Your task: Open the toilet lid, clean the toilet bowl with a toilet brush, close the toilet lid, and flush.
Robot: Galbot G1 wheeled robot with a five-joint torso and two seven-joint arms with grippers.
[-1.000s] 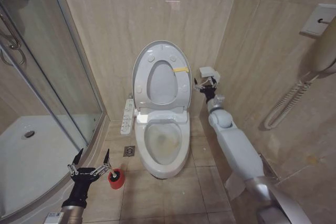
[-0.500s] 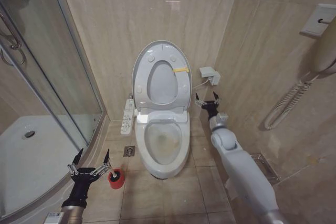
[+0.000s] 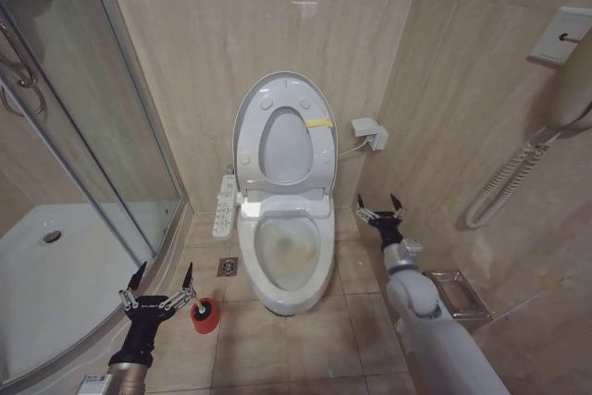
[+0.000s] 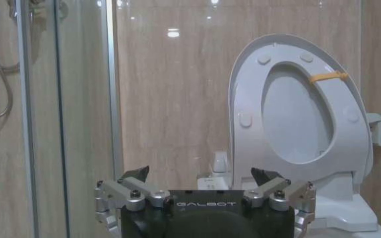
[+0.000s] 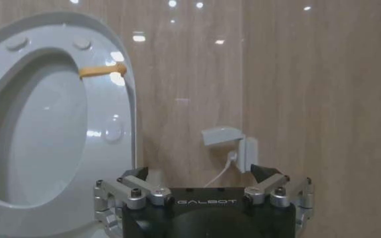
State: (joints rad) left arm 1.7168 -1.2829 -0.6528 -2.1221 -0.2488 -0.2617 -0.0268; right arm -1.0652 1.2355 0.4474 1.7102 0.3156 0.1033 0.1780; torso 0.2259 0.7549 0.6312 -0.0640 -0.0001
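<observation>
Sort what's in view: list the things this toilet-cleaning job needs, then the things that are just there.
Job: toilet lid raised, toilet bowl, toilet brush in its red holder, left gripper, right gripper.

Just there: side control panel, wall socket, shower enclosure, floor drain.

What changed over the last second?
The right gripper, fingers open and empty, pulled back from beside the raised toilet lid, down toward the robot. Unchanged: the left gripper, open near the toilet brush; lid up, toilet bowl uncovered.
</observation>
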